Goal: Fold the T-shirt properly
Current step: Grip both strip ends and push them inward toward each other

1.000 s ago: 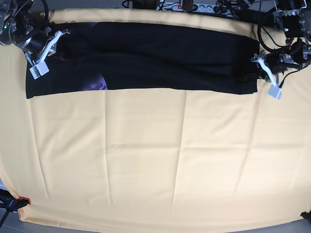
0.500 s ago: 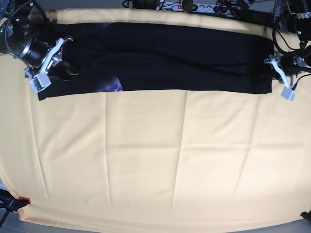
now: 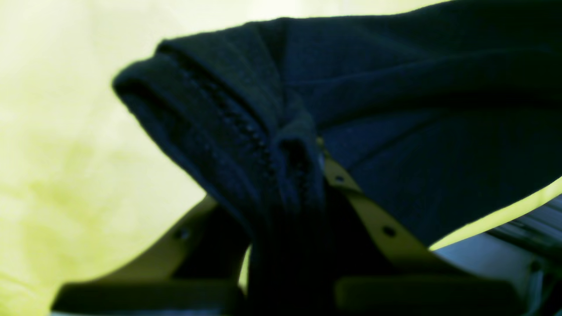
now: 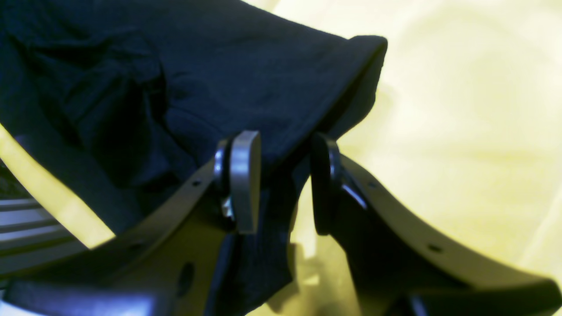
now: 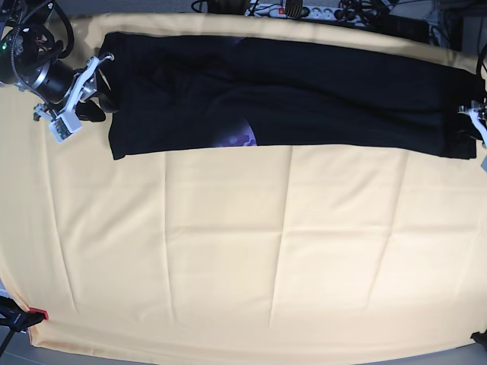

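Observation:
The black T-shirt [image 5: 304, 91] lies as a long folded band across the far side of the pale yellow tablecloth [image 5: 266, 251]. A bit of purple print [image 5: 242, 139] shows at its near edge. My left gripper [image 5: 475, 125] at the right edge of the base view is shut on the shirt's bunched hem [image 3: 246, 131], seen close up in the left wrist view [image 3: 307, 151]. My right gripper [image 5: 93, 103] is at the shirt's left end. In the right wrist view [image 4: 283, 175] its fingers [image 4: 243, 175] stand apart with the shirt's edge [image 4: 263, 87] lying loosely between them.
A power strip and cables [image 5: 293, 9] lie beyond the table's far edge. A red clamp [image 5: 36, 313] sits at the near left corner. The tablecloth has fold creases running front to back.
The whole shirt has slid to the right, pulled by my left gripper, which moved to the frame's right edge. The shirt's left end has drawn out past my right gripper, which stayed nearly in place.

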